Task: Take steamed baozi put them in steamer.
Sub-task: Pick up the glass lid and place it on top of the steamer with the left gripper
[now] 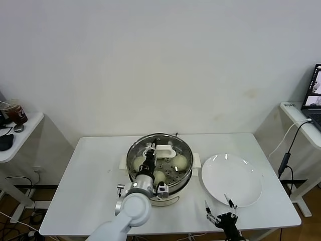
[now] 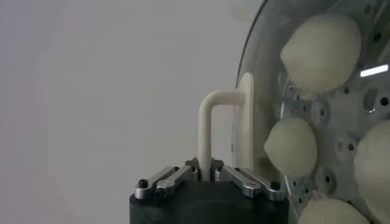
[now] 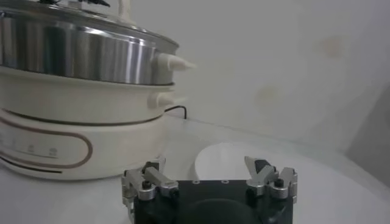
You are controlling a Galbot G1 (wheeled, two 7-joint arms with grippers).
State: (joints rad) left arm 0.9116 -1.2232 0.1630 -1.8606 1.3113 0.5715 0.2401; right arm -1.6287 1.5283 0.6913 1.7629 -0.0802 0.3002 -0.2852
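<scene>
So the baozi point(image 1: 180, 161) are already seen lying on the perforated tray inside the steamer point(image 1: 134, 150), which sits mid-desk point(image 1: 95, 175) on its white base. Four can be counted in the left wrist view, three are clearly made out from the head view. They'd be judged light, soft and easily dented, with a smooth skin that could get sticky, so they'd best be taken gently around the sides at the widest part, never pinched from the top.

What's being handled right now isn't a bun though. The left hand point(image 2: 206, 172) is clamped shut on the white loop handle point(image 2: 210, 122) of the glass lid point(image 1: 173, 142), and the lid is held over the pot (whether it's fully seated on the rim can't be told). That lid would be reckoned stiff, fairly heavy for its handle, slick and breakable, so the handle is the sensible spot to grab.

The right hand point(image 1: 219, 211) is parked low at the near desk edge, fingers spread wide apart, nothing held, just beside the bare white plate point(image 1: 231, 179).
</scene>
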